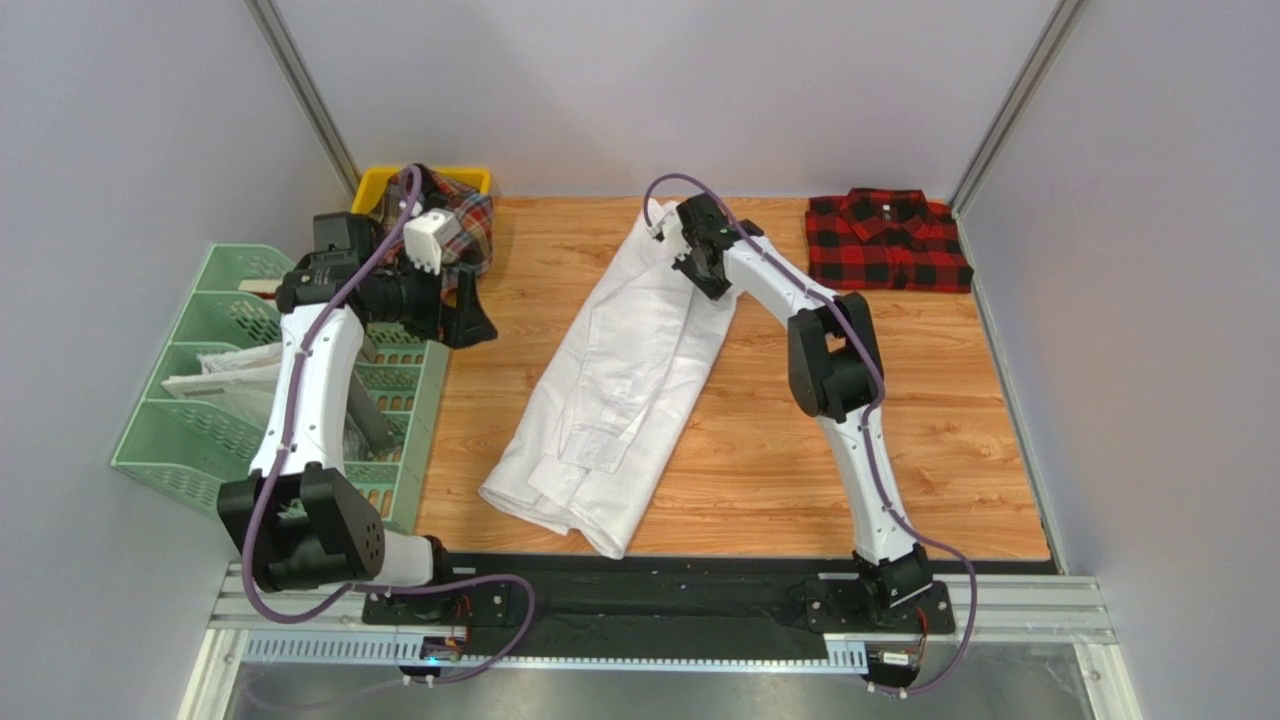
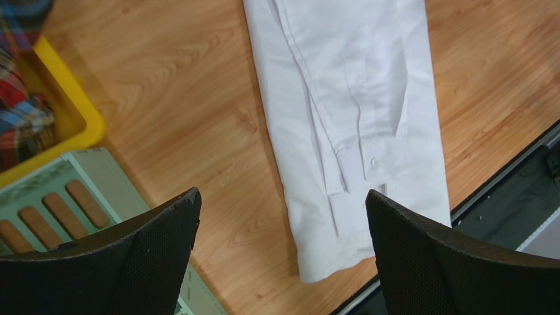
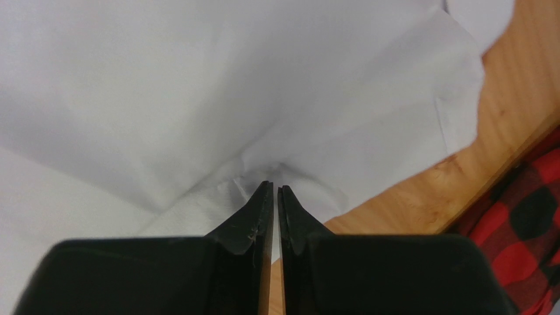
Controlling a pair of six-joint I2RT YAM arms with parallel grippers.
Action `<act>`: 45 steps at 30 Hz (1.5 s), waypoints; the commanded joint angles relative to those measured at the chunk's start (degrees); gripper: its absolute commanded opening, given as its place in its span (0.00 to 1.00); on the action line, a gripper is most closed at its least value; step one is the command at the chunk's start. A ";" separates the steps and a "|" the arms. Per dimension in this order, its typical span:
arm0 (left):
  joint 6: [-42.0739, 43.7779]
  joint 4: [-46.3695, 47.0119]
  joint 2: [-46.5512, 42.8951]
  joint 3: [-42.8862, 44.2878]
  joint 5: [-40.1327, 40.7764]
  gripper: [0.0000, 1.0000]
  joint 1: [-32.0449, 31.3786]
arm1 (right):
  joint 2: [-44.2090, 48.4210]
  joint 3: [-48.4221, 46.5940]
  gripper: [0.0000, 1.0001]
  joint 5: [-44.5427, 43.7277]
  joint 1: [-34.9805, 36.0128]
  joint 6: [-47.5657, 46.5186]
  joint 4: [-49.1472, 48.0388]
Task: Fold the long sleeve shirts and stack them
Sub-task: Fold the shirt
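We see the white shirt [image 1: 616, 398] lying on the table [image 1: 902, 465], folded into a long strip that runs slantwise from the far middle toward the near edge, left of centre. Its sleeves are laid in along the body, and one buttoned cuff shows in the left wrist view. The near end lies close to the table's near edge. The right gripper [image 3: 274, 190] is at the far end of this shirt. Its fingers are brought together on a small pinch of the white cloth, and creases pucker out from the tips. The left gripper [image 2: 281, 203] hangs above the table's left side with its fingers spread wide and nothing between them. It is apart from the white shirt, which shows below it in its own camera. The checked shirt [image 1: 884, 240] lies folded flat in the far right corner, with bare wood between it and the white one. The tartan shirt [image 1: 451, 218] sits bunched in a yellow bin [image 1: 373, 188] at the far left corner. The bin is just beside a green rack [image 1: 196, 435] that holds some white sheets [image 1: 226, 368].
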State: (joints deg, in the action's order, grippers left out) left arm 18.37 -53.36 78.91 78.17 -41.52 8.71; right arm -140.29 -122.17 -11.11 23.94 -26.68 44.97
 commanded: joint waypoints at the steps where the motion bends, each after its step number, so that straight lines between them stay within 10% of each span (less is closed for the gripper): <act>1: 2.27 -4.20 2.03 -3.90 11.08 0.99 -3.43 | 2.90 -5.54 0.13 -4.80 -2.05 -3.65 -11.03; 10: 3.34 -1.22 11.77 -9.70 22.43 0.95 -14.94 | 20.75 10.10 0.23 12.50 -3.91 7.48 -5.26; 21: -0.09 -0.78 19.70 -11.81 20.69 0.76 -17.06 | 21.73 22.93 0.23 39.58 0.04 22.89 2.32; 45: 5.88 -1.05 8.45 -12.16 10.85 0.99 -18.64 | 12.31 19.69 0.19 21.48 -5.84 5.32 7.58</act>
State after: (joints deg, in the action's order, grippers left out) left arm 20.80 -55.48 89.14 66.13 -26.94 -8.29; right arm -126.54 -99.98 15.92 20.21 -13.78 50.28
